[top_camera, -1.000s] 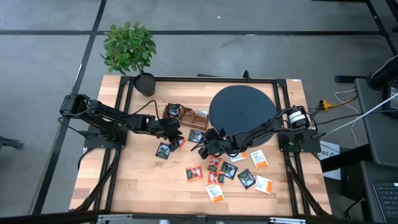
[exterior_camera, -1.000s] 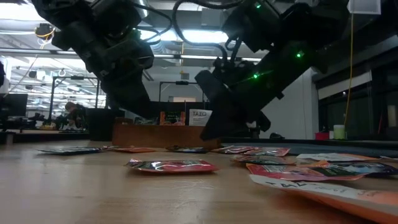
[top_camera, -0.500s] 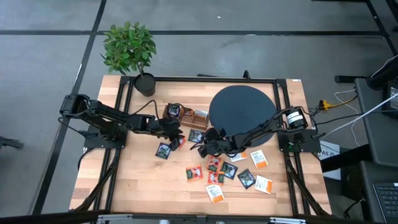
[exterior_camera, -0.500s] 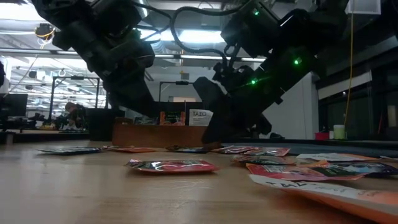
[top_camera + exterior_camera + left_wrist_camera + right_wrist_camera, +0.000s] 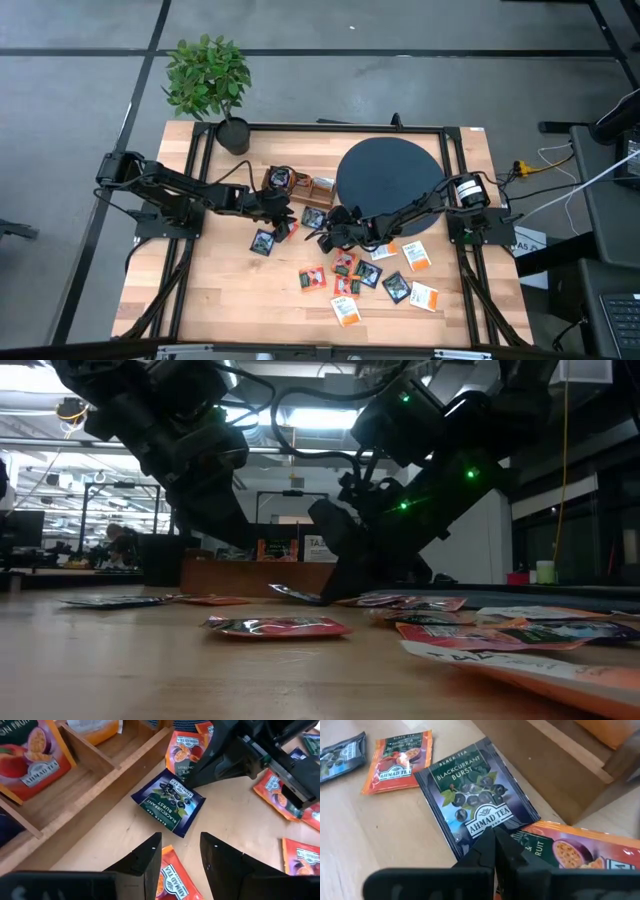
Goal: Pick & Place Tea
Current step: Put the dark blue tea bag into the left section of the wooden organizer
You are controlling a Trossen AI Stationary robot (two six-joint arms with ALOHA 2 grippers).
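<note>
Landmark: you can place everything from the wooden tray [image 5: 95,780], the long compartment box just left of the black disc [image 5: 390,172].
Left gripper [image 5: 177,852]: its fingers stand spread and hold nothing; it hovers over the table just in front of the tray, above a red-orange sachet [image 5: 167,880].
Blackcurrant sachet [image 5: 168,802]: it lies just in front of the tray, one edge tipped up off the wood.
Right gripper [image 5: 495,842]: its fingers are pressed together, pinching the near edge of that blackcurrant sachet, on the side toward the right arm.
Handling: you should judge it light, thin, soft and slick foil; take it by an edge, as flat pads will slide.
Heading: it is roughly square, so has no real long axis; its printed top points away from the right gripper, skewed to the tray wall.
</note>
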